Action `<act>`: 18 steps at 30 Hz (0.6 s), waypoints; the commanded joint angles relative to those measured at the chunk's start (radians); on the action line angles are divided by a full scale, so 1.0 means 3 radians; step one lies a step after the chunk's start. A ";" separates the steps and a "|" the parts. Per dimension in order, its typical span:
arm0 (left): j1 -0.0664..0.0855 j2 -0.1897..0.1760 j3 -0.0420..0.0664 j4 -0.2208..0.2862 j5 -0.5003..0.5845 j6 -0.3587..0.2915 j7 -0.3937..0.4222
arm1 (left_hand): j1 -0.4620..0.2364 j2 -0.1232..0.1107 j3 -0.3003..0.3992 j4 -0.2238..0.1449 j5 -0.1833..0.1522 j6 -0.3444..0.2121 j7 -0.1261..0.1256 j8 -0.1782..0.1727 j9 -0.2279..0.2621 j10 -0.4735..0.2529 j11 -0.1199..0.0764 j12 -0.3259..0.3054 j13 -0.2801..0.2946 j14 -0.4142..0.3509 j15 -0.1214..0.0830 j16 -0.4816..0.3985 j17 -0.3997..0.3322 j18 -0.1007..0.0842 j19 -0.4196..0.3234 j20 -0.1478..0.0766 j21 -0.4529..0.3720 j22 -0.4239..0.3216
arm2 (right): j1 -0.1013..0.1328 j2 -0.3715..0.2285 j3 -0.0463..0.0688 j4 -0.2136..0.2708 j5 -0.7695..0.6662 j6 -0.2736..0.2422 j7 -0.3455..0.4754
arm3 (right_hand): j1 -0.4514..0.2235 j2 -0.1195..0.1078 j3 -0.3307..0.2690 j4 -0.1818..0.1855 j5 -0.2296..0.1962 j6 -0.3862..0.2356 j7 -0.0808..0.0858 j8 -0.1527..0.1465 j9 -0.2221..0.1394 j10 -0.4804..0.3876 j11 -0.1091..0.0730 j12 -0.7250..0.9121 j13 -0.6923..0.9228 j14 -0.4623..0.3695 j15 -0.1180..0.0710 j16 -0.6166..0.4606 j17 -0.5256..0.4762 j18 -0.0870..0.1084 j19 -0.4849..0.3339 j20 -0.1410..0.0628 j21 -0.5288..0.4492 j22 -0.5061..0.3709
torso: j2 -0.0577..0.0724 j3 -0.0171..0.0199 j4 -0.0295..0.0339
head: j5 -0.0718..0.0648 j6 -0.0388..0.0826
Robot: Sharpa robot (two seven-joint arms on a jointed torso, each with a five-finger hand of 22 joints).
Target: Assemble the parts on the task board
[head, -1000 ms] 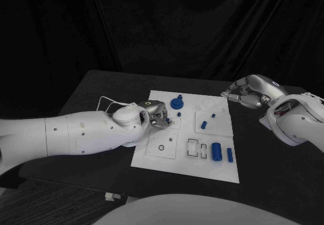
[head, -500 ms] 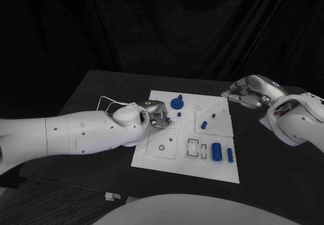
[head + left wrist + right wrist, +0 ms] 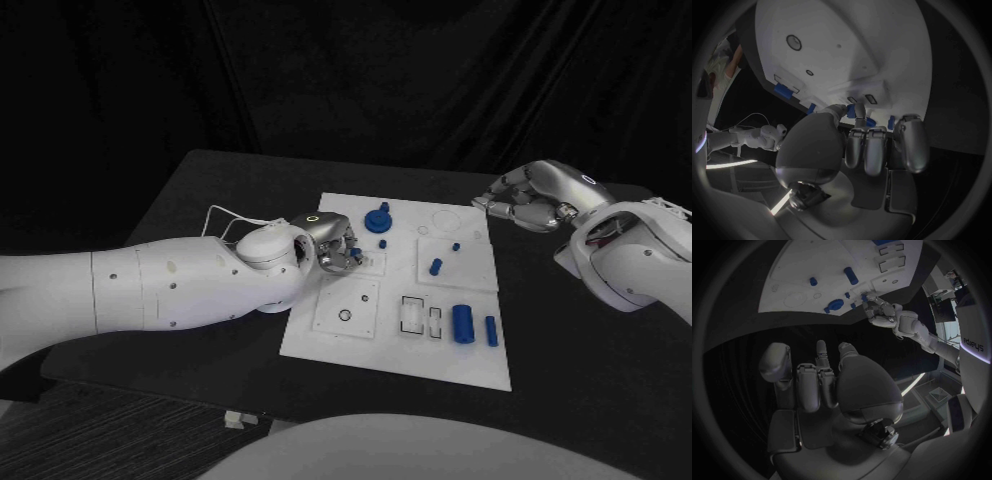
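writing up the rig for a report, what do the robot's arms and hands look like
Both arms are smooth white shells in rounded segments. The left arm has small dark dots along it and a thin white cable looping near the wrist. Each ends in a silver metallic hand, left hand and right hand, with jointed fingers and dark seams.

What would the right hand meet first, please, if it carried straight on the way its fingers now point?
Probably the far right edge of the task board: the right hand hovers beside it, fingers curled and aimed that way. Depth is unclear.

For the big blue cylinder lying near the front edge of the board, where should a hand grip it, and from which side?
Probably across the middle of the big blue cylinder, from above: it lies flat on the task board, long sides exposed. A thinner blue piece lies close beside, so fingers need care there.
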 commanded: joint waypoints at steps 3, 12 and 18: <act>-0.0005 -0.0012 0.0003 0.0015 -0.0009 -0.0196 0.0158 | -0.0060 0.0003 0.0538 -0.0039 0.0139 0.0059 -0.0059 0.0146 0.0193 0.0318 -0.0050 -0.0025 0.0784 0.0386 -0.0056 0.0034 0.0881 -0.0003 -0.0003 -0.0025 -0.0028 0.0661 | -0.0008 -0.0007 0.0003 0.0007 -0.0008 0.0019 -0.0075 | 0.0058 0.0005 -0.0048 0.0015 0.0085 -0.0009 -0.0014 0.0045 0.0053 0.0342 -0.0013 0.0055 0.0884 0.0244 -0.0016 -0.0038 0.0476 0.0028 0.0015 -0.0013 0.0014 0.0473 | -0.0001 0.0000 0.0001 | -0.0003 -0.0001; -0.0003 -0.0060 0.0004 0.0043 -0.0009 -0.0340 0.0303 | -0.0099 -0.0081 0.0868 -0.0090 0.0131 0.0133 -0.0076 0.0197 0.0255 0.0318 -0.0066 -0.0028 0.0782 0.0386 -0.0069 0.0034 0.0881 -0.0006 0.0002 -0.0035 -0.0014 0.0665 | -0.0008 -0.0008 0.0003 0.0010 -0.0008 0.0025 -0.0082 | 0.0071 0.0003 -0.0045 0.0013 0.0107 -0.0008 -0.0014 0.0044 0.0054 0.0342 -0.0013 0.0055 0.0884 0.0244 -0.0016 -0.0038 0.0477 0.0027 0.0016 -0.0013 0.0016 0.0474 | -0.0002 0.0000 -0.0002 | -0.0011 -0.0001; 0.0018 -0.0114 0.0005 0.0073 0.0001 -0.0363 0.0428 | -0.0125 -0.0125 0.1108 -0.0163 0.0112 0.0208 -0.0092 0.0246 0.0307 0.0319 -0.0081 -0.0027 0.0783 0.0386 -0.0080 0.0034 0.0881 -0.0007 0.0001 -0.0047 -0.0006 0.0667 | -0.0007 -0.0003 0.0003 0.0006 -0.0008 0.0033 -0.0088 | 0.0087 0.0005 -0.0038 0.0010 0.0125 -0.0006 -0.0016 0.0044 0.0054 0.0342 -0.0014 0.0055 0.0884 0.0244 -0.0016 -0.0037 0.0477 0.0029 0.0015 -0.0014 0.0009 0.0473 | -0.0001 0.0000 -0.0003 | -0.0014 -0.0001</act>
